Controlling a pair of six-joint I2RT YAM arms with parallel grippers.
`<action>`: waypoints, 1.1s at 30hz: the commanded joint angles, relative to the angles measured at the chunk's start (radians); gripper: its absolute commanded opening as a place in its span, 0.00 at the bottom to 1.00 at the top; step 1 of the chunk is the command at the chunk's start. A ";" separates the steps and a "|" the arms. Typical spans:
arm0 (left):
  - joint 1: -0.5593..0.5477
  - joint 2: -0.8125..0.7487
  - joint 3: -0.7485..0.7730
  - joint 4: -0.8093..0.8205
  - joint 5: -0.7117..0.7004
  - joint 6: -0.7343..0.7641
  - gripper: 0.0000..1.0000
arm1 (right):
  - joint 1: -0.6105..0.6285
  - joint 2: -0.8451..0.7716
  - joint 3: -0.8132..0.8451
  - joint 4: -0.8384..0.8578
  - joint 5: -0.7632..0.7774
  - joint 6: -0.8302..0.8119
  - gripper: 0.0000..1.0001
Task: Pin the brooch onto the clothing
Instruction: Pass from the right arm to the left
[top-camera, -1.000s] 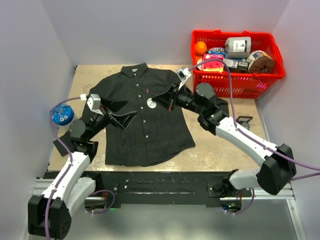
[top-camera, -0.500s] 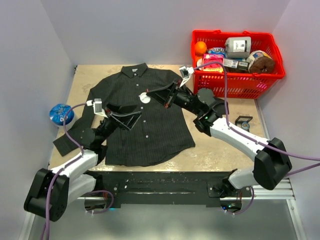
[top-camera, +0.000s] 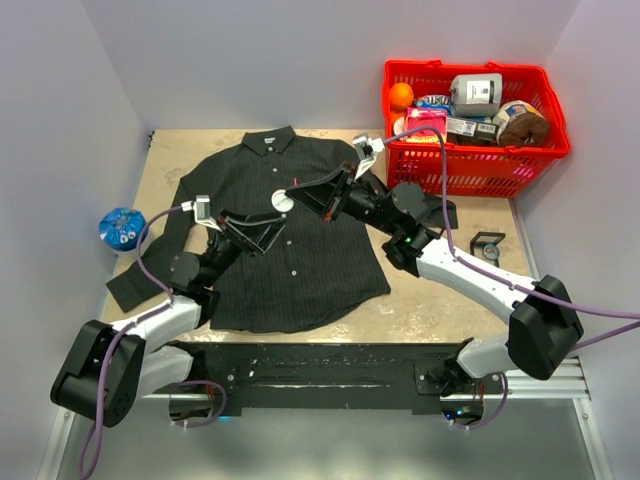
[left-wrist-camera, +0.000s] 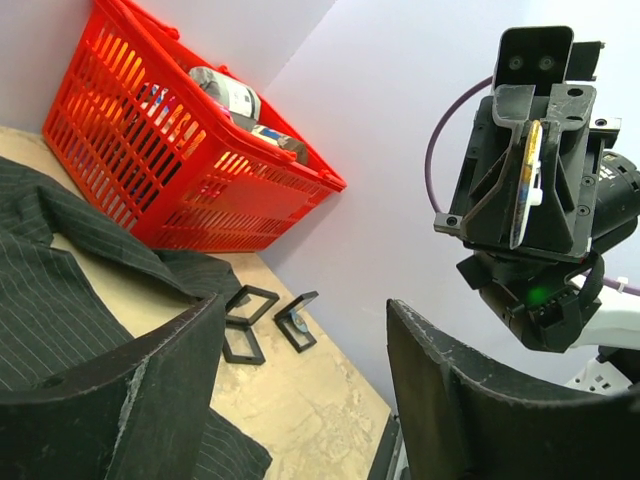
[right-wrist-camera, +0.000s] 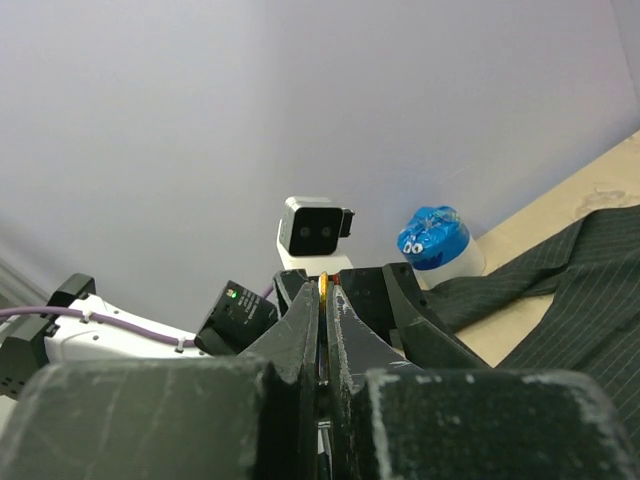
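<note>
The clothing (top-camera: 300, 270), a dark pinstriped shirt, lies flat on the table, collar at the far side. My right gripper (top-camera: 298, 194) hovers over its chest, shut on the brooch (top-camera: 283, 201), a small pale round disc. The left wrist view shows that brooch (left-wrist-camera: 526, 185) edge-on between the right fingers. In the right wrist view only its thin gold rim (right-wrist-camera: 323, 295) shows in my right gripper (right-wrist-camera: 325, 292). My left gripper (top-camera: 268, 232) stands open just left of the brooch, above the shirt, facing the right one. Nothing lies within my left gripper (left-wrist-camera: 300, 400).
A red basket (top-camera: 470, 160) full of groceries stands at the back right. Small black frames (top-camera: 487, 245) lie on the table right of the shirt. A blue-capped container (top-camera: 124, 228) sits at the left edge, beside the shirt's sleeve.
My left gripper has swung right over the shirt toward the right gripper, its jaws narrowing a little. My right gripper has carried the brooch leftward and slightly up.
</note>
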 joint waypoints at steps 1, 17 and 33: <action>-0.011 0.005 0.034 0.366 0.032 -0.014 0.69 | 0.006 -0.019 -0.013 0.049 0.031 -0.004 0.00; -0.034 0.052 0.051 0.587 0.002 -0.116 0.65 | 0.009 -0.039 -0.038 0.017 0.054 -0.026 0.00; -0.039 -0.089 0.183 0.130 0.088 -0.013 0.64 | 0.008 -0.078 -0.022 -0.049 0.096 -0.081 0.00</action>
